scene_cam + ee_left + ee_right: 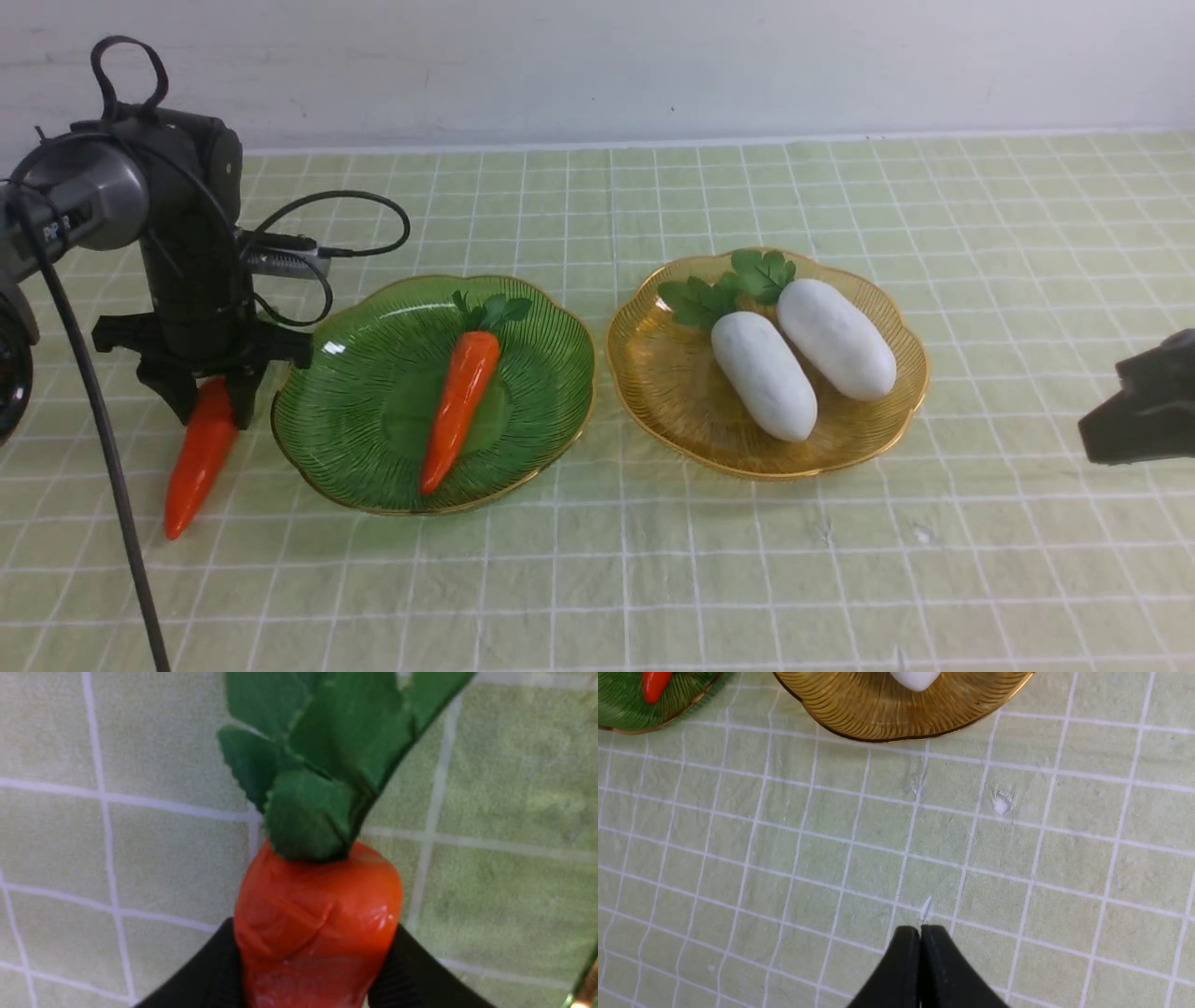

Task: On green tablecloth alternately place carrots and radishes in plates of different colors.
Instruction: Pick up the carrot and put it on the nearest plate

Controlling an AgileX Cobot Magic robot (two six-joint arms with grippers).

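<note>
1. Left gripper (210, 399) clamps a glossy orange toy carrot (198, 459) just left of the dark green ribbed plate (359, 425).
2. A second orange carrot (457, 406) lies inside that plate.
3. Right gripper (920, 931), far right of it, is clenched empty.

From the front we look forward and down over the green tablecloth (653, 579) to the wall (597, 65). Our left wrist camera is very near one carrot (317, 924). Our right wrist camera, higher, shares the amber plate (878, 714) with the front view.
</note>
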